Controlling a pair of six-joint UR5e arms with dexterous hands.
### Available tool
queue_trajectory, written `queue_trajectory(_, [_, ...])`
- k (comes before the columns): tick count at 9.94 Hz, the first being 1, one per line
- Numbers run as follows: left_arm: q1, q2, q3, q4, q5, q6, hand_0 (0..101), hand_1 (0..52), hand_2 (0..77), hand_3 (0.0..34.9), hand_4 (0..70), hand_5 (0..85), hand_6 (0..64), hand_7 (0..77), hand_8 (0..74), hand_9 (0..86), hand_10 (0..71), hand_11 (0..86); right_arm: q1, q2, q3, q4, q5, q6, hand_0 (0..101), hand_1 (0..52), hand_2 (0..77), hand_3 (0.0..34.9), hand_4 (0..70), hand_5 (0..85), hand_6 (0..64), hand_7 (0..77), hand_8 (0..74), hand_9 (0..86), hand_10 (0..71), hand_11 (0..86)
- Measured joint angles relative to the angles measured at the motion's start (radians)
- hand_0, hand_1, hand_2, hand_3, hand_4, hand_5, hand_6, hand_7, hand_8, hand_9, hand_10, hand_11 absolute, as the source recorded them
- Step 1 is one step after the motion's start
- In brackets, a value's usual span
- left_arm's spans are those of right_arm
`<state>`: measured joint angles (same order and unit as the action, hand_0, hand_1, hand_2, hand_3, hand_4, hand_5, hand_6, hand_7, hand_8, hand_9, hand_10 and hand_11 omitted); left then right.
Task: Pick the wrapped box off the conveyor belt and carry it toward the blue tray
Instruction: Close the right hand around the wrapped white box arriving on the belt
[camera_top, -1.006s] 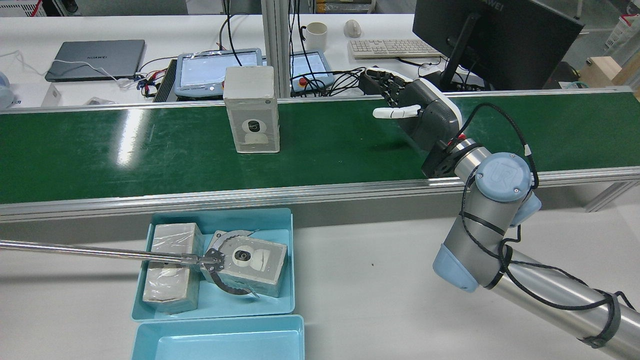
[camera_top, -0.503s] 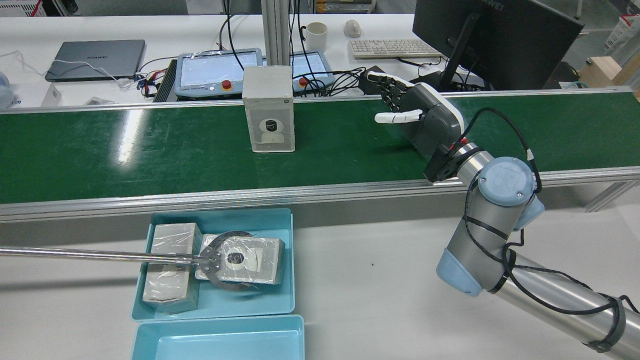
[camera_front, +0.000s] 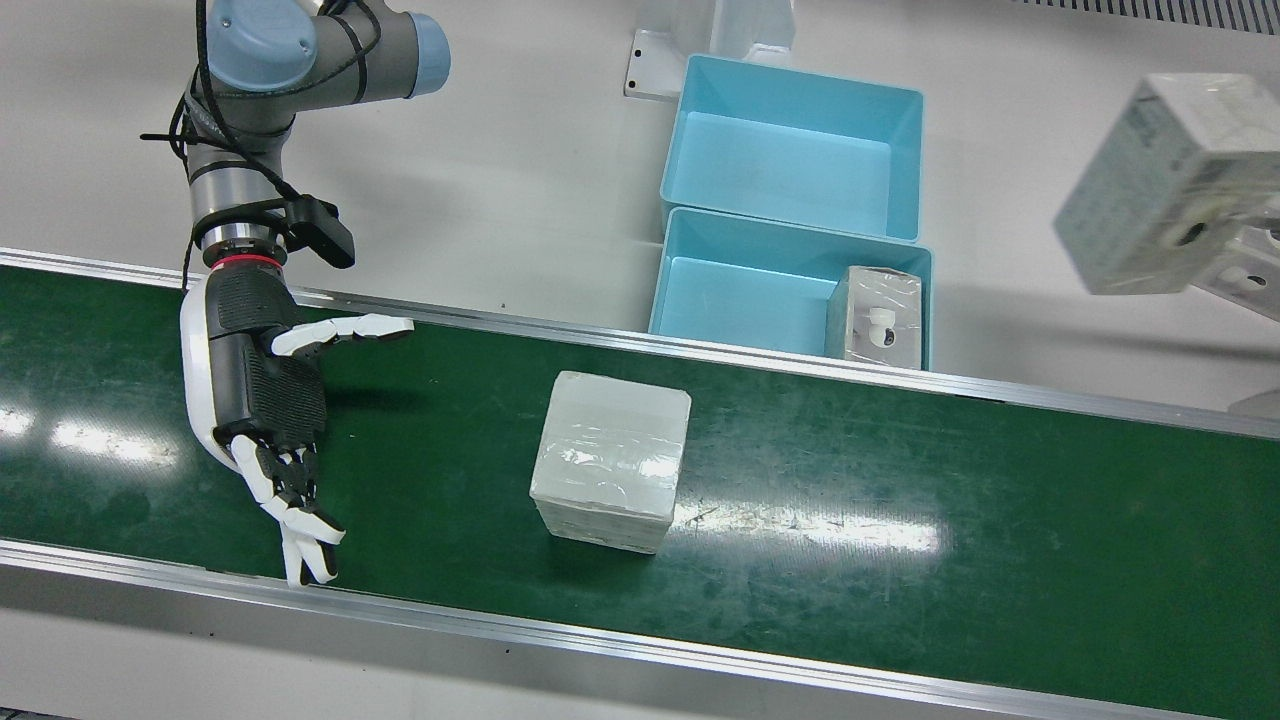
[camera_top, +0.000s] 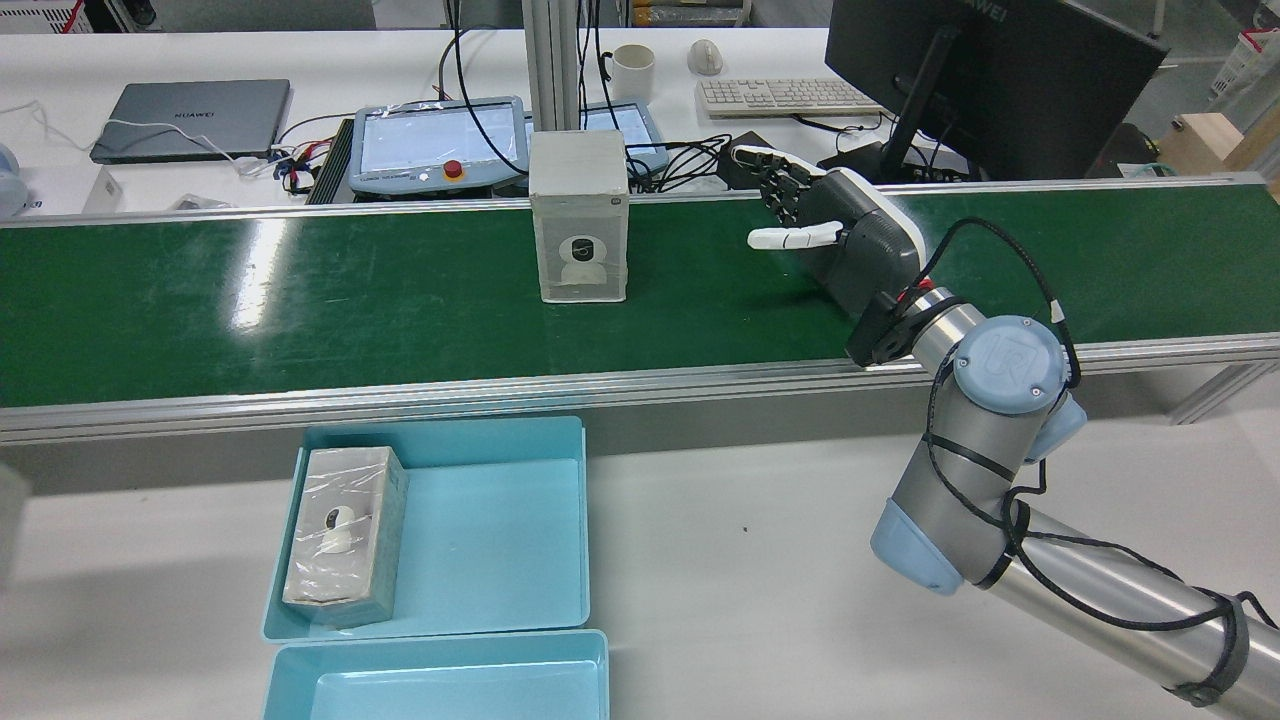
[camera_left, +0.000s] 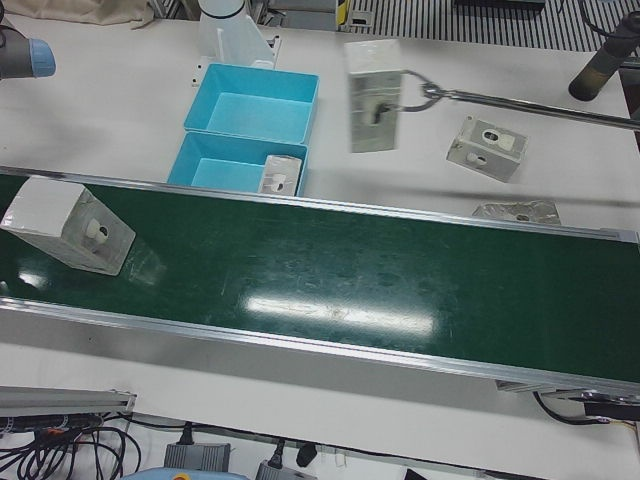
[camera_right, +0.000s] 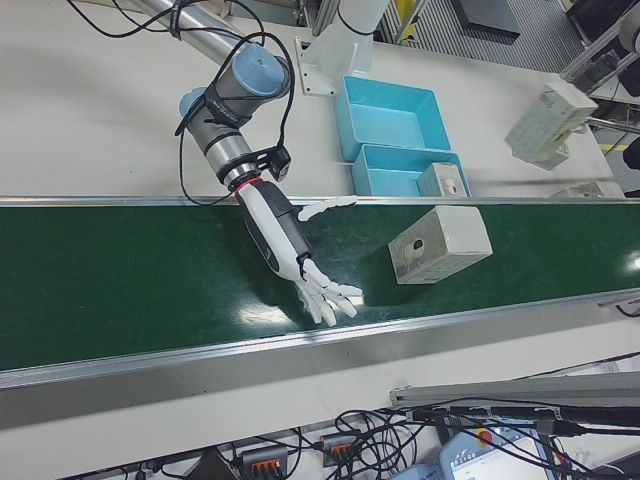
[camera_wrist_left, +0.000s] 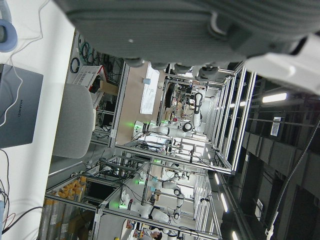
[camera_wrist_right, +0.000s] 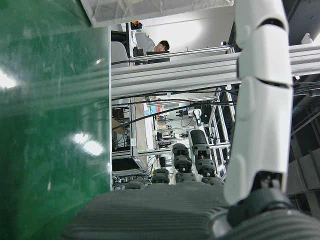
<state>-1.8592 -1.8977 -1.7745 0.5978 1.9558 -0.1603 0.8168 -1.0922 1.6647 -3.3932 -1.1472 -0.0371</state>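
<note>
The belt (camera_top: 300, 300) runs green across the station with the desk (camera_top: 750, 540) on the robot's side of it, and the wrapped box (camera_top: 579, 216) stands upright on the belt's far half, long axis vertical, its printed face toward the robot. The right robot hand (camera_top: 830, 225) hovers low over the belt to the box's right in the rear view, level with it and well apart, palm turned toward the box with fingers (camera_front: 300, 500) spread wide and nothing held. So the box lies along the belt from the palm, and a grasp would likely close on its side faces. This is the nearer robot hand by far: the left one shows only in its own camera, aimed away into the room, and whether it is spread or closed I cannot tell. On the desk, two trays sit edge to edge just beside the belt. The tray nearer the belt holds one wrapped box lying flat (camera_top: 345, 540) against its left wall in the rear view, the rest of its floor bare; the second tray (camera_top: 430, 680) in front of it holds nothing. The carry from belt to tray looks short, toward the robot and leftward.
</note>
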Motion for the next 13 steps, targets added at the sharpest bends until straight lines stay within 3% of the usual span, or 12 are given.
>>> queue_trajectory(1, [0.0, 0.0, 0.0, 0.0, 0.0, 0.0, 0, 0.0, 1.1, 0.0, 0.0, 1.1, 0.5, 0.5, 0.5, 0.0, 0.5, 0.5, -0.001, 0.001, 0.0, 0.0, 0.0, 0.0, 47, 14.2, 12.0, 0.0, 8.7, 20.7, 3.8, 3.3, 1.1, 4.4, 0.0, 1.1])
queue_trajectory(2, [0.0, 0.0, 0.0, 0.0, 0.0, 0.0, 0, 0.0, 1.1, 0.0, 0.0, 1.1, 0.5, 0.5, 0.5, 0.5, 0.5, 0.5, 0.001, 0.001, 0.001, 0.001, 0.0, 0.0, 47, 14.2, 12.0, 0.0, 11.5, 20.7, 3.8, 3.3, 1.1, 4.4, 0.0, 1.1])
queue_trajectory(5, [0.0, 0.0, 0.0, 0.0, 0.0, 0.0, 0, 0.0, 1.1, 0.0, 0.0, 1.1, 0.5, 0.5, 0.5, 0.5, 0.5, 0.5, 0.012, 0.002, 0.003, 0.003, -0.001, 0.0, 47, 14.2, 12.5, 0.0, 10.9, 19.6, 3.3, 3.3, 1.1, 4.4, 0.0, 1.1])
queue_trajectory(6, [0.0, 0.0, 0.0, 0.0, 0.0, 0.0, 0, 0.0, 1.1, 0.0, 0.0, 1.1, 0.5, 0.5, 0.5, 0.5, 0.5, 0.5, 0.013, 0.002, 0.002, 0.003, -0.001, -0.002, 47, 16.4, 13.1, 0.0, 10.9, 19.6, 3.3, 3.3, 1.1, 3.8, 0.0, 0.5])
queue_trajectory(13, [0.0, 0.0, 0.0, 0.0, 0.0, 0.0, 0, 0.0, 0.5, 0.0, 0.0, 1.1, 0.5, 0.5, 0.5, 0.0, 0.5, 0.5, 0.012, 0.002, -0.003, 0.003, -0.002, -0.008, 47, 15.3, 13.6, 0.0, 10.9, 19.6, 3.3, 3.3, 0.5, 3.8, 0.0, 0.5])
